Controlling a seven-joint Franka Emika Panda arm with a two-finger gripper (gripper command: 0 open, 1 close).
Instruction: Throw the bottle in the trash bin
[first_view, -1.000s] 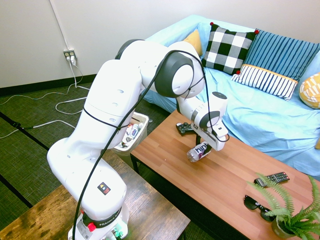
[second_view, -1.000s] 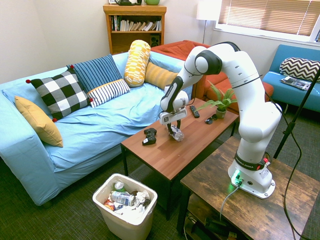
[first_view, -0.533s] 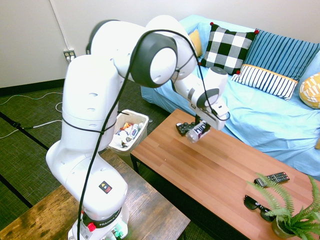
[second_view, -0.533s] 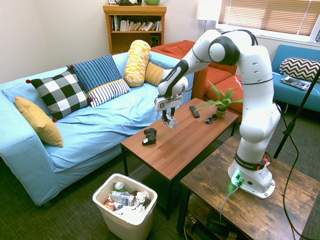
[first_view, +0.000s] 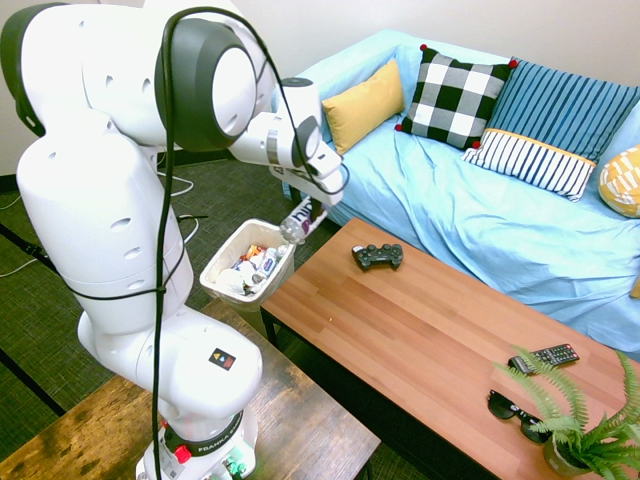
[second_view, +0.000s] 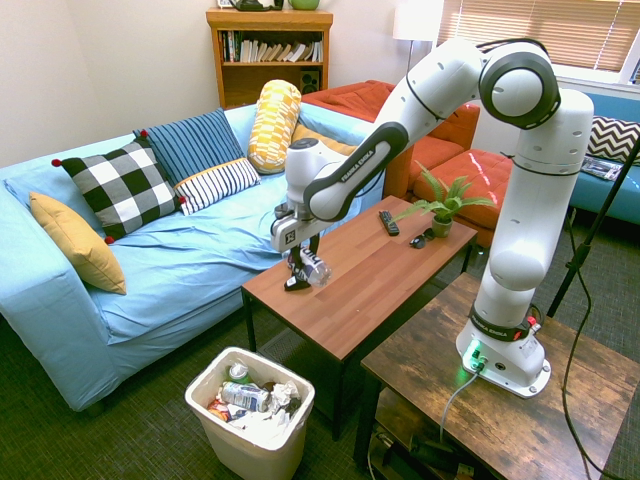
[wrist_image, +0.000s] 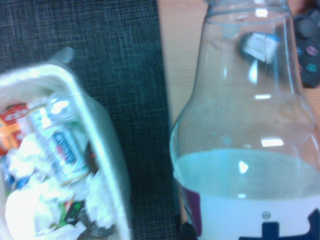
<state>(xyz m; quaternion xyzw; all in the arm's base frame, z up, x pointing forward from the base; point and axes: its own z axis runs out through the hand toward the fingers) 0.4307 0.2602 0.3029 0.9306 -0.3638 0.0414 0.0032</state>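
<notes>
My gripper (first_view: 303, 208) is shut on the bottle (first_view: 296, 226), a clear plastic one hanging in the air over the coffee table's left end, just beside the trash bin (first_view: 228, 248). From the other side, the bottle (second_view: 313, 268) hangs below the gripper (second_view: 301, 252) above the table end, with the off-white trash bin (second_view: 252, 448) on the floor lower down, full of wrappers and litter. The wrist view shows the bottle (wrist_image: 245, 125) close up with its white label, the bin rim (wrist_image: 82, 97) off to one side.
A black game controller (first_view: 378, 256) lies on the wooden coffee table (first_view: 420, 330). A remote (first_view: 545, 355), sunglasses (first_view: 515, 410) and a potted fern (first_view: 585, 430) sit at the far end. The blue sofa (first_view: 500, 220) with cushions runs behind the table.
The gripper closed on the bottle, lifted it off the table and carried it past the controller to the table end by the trash bin.
</notes>
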